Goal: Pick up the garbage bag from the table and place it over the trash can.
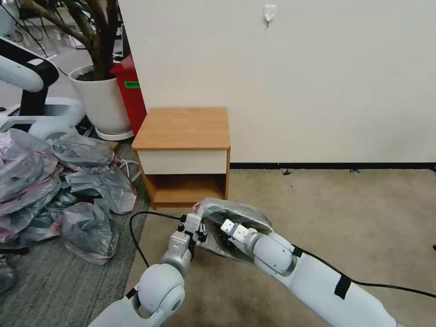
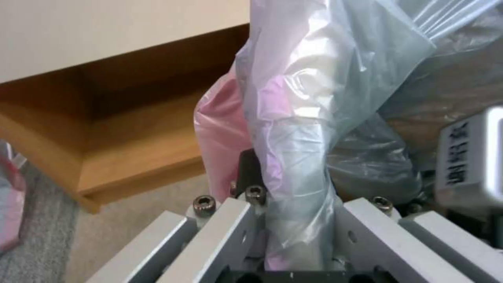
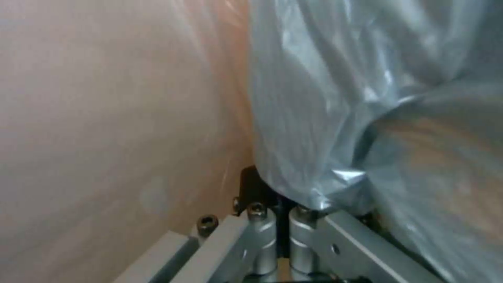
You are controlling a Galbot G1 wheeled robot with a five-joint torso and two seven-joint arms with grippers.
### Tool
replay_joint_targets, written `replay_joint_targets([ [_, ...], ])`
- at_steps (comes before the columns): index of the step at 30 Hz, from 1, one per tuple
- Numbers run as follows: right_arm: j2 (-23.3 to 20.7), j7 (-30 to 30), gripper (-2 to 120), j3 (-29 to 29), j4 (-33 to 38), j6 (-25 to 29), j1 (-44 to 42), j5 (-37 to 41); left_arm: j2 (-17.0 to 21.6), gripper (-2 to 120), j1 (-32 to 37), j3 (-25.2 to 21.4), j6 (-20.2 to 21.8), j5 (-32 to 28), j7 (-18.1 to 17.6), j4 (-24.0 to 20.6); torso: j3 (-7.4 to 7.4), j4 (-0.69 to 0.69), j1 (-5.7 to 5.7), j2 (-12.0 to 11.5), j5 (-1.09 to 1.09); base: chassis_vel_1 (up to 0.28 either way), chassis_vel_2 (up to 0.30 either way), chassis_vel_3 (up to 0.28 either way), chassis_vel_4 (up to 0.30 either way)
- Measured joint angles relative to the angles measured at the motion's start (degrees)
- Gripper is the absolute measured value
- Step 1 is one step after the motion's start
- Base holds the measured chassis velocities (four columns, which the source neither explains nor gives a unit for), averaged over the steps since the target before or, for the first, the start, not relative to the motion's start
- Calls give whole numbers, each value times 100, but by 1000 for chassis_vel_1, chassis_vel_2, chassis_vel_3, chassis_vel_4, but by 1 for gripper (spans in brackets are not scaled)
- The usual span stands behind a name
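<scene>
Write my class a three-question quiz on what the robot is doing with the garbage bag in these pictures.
1. True or false: the garbage bag lies on top of the nightstand.
2. Which hands grip the bag? A) left only B) right only C) both
3. Fill in: the heap of grey bags lies on the robot's ___ side.
Key: 1 false, it is held low in front of the nightstand; 2 A, left hand only; 3 left.

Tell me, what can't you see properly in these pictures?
- Trash can: head view, the nightstand covers part of it.
- Right gripper: right wrist view, its fingertips are buried in plastic.
- Left gripper: left wrist view, the bunched bag hides its fingertips.
- Table: shelf back lost in shadow.
</scene>
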Motion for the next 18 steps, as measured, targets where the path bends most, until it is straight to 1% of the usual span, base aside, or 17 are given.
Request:
replay_joint_targets([
  [7,37,5,0,-6,-158,0,7,-7,-3,1,9,6,2,-11,-2,-14,0,0,0,0,0,0,0,0,0],
  [11,89,13,0,8,-407,0,32,-36,13,1,61,10,7,-57,-3,-74,0,-1,0,0,0,0,0,0,0],
  [18,101,28,0,52,-542,0,38,-57,52,1,83,8,16,-123,-3,-128,0,-1,0,0,0,0,0,0,0],
])
